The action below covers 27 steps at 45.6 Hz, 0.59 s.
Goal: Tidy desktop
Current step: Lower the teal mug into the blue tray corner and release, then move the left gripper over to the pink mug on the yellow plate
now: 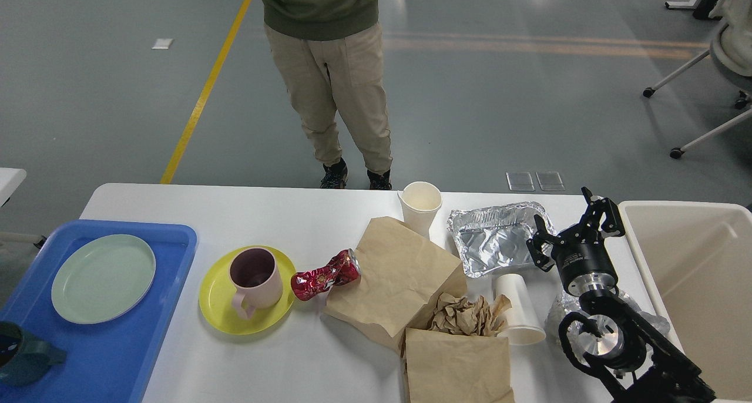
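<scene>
Right gripper [573, 228] raised at arm's far end, fingers spread and empty, hovering at 3 o'clock over desktop [247, 209] spanning lower frame, just beside foil tray [496, 238], arm rising from 5 o'clock corner; left gripper unseen.

The dark teal ceramic mug [23, 354] on the blue plastic tray [153, 309] is cut by the left edge. The lower brown paper bag [458, 365] runs off the bottom edge. The beige rectangular bin [693, 274] is cropped at right. The standing person [329, 80] shows only below the chest.
</scene>
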{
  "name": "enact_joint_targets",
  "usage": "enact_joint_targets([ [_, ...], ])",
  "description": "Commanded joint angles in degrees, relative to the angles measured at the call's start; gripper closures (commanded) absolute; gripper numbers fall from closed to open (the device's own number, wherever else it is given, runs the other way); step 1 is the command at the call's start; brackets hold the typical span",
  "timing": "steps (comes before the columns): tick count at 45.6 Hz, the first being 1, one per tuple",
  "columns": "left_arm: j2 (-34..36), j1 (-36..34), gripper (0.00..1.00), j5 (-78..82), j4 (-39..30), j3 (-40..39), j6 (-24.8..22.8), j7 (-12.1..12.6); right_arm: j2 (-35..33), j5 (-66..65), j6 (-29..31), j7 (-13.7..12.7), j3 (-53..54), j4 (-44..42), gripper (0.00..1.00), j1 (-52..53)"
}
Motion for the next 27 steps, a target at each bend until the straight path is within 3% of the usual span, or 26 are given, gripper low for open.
enact_joint_targets([
  [1,0.6,-7.2,0.06,0.0,-3.2,7.1,-0.1,-0.1,0.0,0.0,0.0,0.0,0.0,0.0,0.0,0.0],
  [9,0.6,-22.2,0.06,-1.2,-10.2,20.5,-0.1,0.2,0.0,0.0,0.0,0.0,0.0,0.0,0.0,0.0],
  [17,-1.1,-38.5,0.06,-2.4,-20.3,27.9,-0.1,0.1,0.0,0.0,0.0,0.0,0.0,0.0,0.0,0.0],
  [27,-14.4,-56.8,0.06,-12.1,-33.3,36.9,-0.7,0.7,0.0,0.0,0.0,0.0,0.0,0.0,0.0,0.0],
])
